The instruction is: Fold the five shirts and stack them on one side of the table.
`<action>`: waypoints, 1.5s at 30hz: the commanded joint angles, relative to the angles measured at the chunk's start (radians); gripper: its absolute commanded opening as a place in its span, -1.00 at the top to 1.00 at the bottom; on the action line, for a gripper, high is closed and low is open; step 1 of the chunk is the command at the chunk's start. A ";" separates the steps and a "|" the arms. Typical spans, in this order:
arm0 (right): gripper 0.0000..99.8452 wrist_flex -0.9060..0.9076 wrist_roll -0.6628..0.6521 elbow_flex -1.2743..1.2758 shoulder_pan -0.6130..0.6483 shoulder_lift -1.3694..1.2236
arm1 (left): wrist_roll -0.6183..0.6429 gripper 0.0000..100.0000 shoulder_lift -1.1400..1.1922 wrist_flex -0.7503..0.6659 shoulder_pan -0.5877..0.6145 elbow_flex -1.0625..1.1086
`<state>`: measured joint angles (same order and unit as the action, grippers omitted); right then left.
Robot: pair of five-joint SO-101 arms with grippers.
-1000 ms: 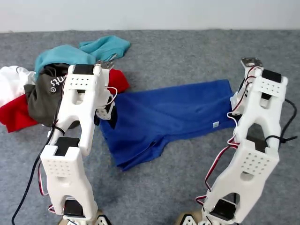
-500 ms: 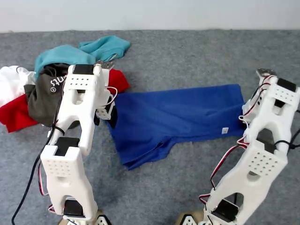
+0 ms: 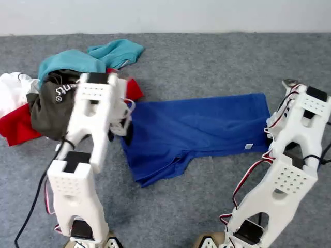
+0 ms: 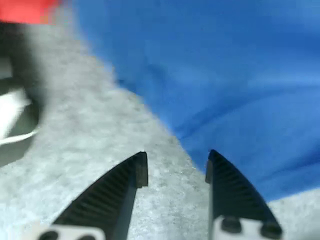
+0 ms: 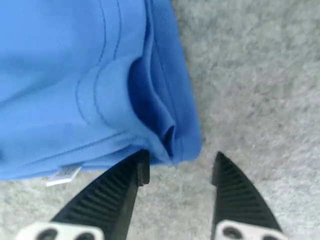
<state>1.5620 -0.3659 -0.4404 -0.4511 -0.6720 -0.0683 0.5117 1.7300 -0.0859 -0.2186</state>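
A blue shirt (image 3: 196, 129) lies spread across the middle of the grey table. My left gripper (image 4: 175, 170) is open just above the table beside the shirt's left edge, and the blue shirt (image 4: 225, 75) fills the area beyond its fingertips. My right gripper (image 5: 177, 167) is open at the shirt's right end, with the folded edge of the blue shirt (image 5: 100, 85) and a small white tag (image 5: 62, 174) just off its tips. Nothing sits between either pair of fingers. In the high view the left arm (image 3: 90, 119) covers the shirt's left edge.
A heap of shirts lies at the back left: teal (image 3: 93, 56), dark grey (image 3: 51, 108), red (image 3: 18, 126) and white (image 3: 13, 88). Bare grey table (image 3: 207, 62) stretches behind the blue shirt and in front of it between the two arms.
The right arm dragged the blue shirt's right end to the right and now stands with its gripper open. The left arm has shifted slightly, blurred in motion, near the shirt's left edge.
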 commanded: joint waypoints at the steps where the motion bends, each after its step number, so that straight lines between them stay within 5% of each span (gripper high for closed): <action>1: 0.55 0.054 -0.009 -0.026 -0.010 0.094 | -0.064 0.60 -0.064 0.026 -0.129 0.024; 11: 0.55 0.223 -0.071 -0.020 0.005 0.280 | -0.123 0.60 -0.064 0.026 -0.253 0.059; 23: 0.55 -0.070 0.084 -0.018 0.013 0.070 | -0.124 0.60 -0.064 0.026 -0.325 0.091; 45: 0.56 -0.133 0.091 -0.020 0.085 -0.088 | -0.124 0.60 -0.064 0.026 -0.552 0.147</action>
<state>1.4423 -0.2800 -0.4496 -0.3728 -0.7549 -0.1772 0.5117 1.7300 -0.6107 -0.0698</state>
